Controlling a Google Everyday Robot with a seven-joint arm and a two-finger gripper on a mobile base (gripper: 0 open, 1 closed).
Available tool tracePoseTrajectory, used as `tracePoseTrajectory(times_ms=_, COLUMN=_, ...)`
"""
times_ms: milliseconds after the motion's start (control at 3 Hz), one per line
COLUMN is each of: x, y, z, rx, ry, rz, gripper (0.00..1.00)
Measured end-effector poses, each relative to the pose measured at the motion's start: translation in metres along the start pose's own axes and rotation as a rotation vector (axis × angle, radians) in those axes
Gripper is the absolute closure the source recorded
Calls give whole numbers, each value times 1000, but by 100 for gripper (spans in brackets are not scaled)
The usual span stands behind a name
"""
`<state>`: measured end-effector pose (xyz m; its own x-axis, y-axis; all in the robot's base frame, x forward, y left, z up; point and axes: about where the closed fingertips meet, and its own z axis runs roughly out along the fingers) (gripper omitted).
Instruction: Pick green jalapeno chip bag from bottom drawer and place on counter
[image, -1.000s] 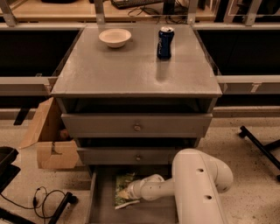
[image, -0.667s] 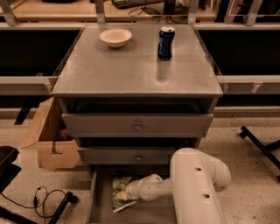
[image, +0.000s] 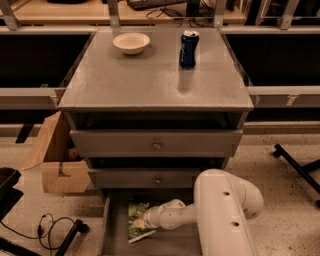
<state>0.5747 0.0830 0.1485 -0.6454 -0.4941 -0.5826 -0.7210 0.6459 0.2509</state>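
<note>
The green jalapeno chip bag (image: 135, 214) lies flat on the floor of the open bottom drawer (image: 112, 235), towards its left side. My white arm reaches in from the right, and my gripper (image: 142, 223) is down on the bag's lower right part and covers it. The counter (image: 150, 75) is the grey top of the cabinet, above the two shut upper drawers.
A cream bowl (image: 131, 42) and a blue soda can (image: 188, 48) stand at the back of the counter. An open cardboard box (image: 55, 155) sits on the floor left of the cabinet. Black cables (image: 50, 227) lie at lower left, and a black chair leg (image: 297, 167) at right.
My arm has barely moved and is still on the bag. The bag has shifted slightly left.
</note>
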Motion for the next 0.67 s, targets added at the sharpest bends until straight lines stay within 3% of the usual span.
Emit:
tracePoseTrajectory(times_ms=333, x=-2, y=8, z=-19, rx=-13, ry=-24, rz=-6, gripper=100)
tracePoseTrajectory(times_ms=667, x=-4, y=12, z=-84, rx=-10, ry=-46, rz=-22, gripper=100)
